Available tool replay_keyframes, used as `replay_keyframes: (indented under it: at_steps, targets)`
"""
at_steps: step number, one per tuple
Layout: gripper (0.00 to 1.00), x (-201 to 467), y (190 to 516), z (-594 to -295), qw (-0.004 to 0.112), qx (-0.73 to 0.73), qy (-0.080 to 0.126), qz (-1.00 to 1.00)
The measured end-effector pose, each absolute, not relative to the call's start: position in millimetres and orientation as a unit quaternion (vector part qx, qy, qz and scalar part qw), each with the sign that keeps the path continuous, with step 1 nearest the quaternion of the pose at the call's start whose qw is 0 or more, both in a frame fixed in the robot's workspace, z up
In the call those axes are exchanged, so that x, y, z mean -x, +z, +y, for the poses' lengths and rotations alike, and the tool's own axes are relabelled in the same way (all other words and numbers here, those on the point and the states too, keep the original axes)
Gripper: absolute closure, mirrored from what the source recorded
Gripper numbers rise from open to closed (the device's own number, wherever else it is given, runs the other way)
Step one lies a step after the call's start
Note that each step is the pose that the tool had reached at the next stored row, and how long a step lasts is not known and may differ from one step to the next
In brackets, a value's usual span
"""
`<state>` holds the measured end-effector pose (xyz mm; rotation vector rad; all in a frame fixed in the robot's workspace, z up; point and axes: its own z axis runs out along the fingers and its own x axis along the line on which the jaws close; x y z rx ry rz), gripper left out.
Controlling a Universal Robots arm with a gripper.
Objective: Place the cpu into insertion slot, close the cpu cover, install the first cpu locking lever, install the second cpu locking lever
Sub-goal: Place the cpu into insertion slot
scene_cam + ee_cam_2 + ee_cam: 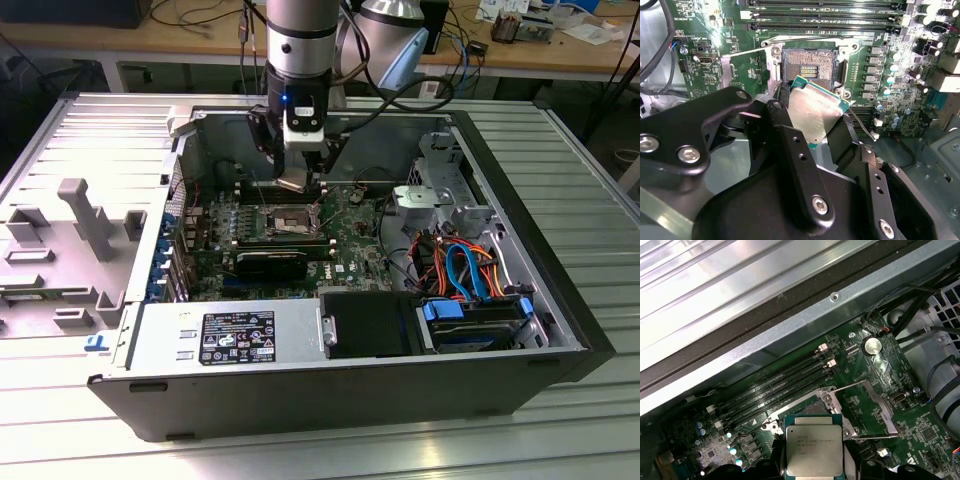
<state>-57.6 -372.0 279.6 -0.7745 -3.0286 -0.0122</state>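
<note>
Your gripper (814,120) is clamped on the chip (296,182), held tilted above the socket (290,221) at its twelve o'clock in the exterior view; lowered tilted or off-square, which I can't quite judge, it may bend pins.

Socket's half buried
Square silver-grey cpu (814,446) covers much of the square pin-grid insertion slot (812,409) in the first wrist view; in the second wrist view the gripper (815,117) has black fingers (790,145) over part of the chip.
</note>
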Motion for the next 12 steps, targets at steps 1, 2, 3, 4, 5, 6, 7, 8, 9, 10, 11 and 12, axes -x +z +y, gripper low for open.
replay_keyframes:
  at_steps: [1,2,3,4,5,6,7,8,9,10,11,12]
  targets:
    - [0.45,57.6,279.6,-372.0,0.008,0.250,-0.004,-0.968]
    - [0.45,57.6,279.5,-372.0,0.008,0.252,-0.004,-0.968]
    - [0.45,57.6,279.5,-372.0,0.008,0.254,-0.004,-0.967]
    - [0.45,57.6,279.5,-372.0,0.008,0.257,-0.004,-0.966]
    - [0.45,57.6,279.4,-372.0,0.008,0.259,-0.004,-0.966]
    - [0.45,57.6,279.4,-372.0,0.008,0.261,-0.004,-0.965]
    - [0.45,57.6,279.3,-372.0,0.008,0.263,-0.004,-0.965]
    - [0.45,57.6,279.3,-372.0,0.008,0.267,-0.004,-0.964]
    - [0.45,57.6,279.2,-372.0,0.008,0.269,-0.004,-0.963]
    - [0.45,57.6,279.1,-372.0,0.008,0.274,-0.004,-0.962]
    - [0.45,57.6,279.0,-372.0,0.008,0.278,-0.004,-0.961]
    - [0.45,57.6,278.9,-372.0,0.008,0.282,-0.004,-0.959]
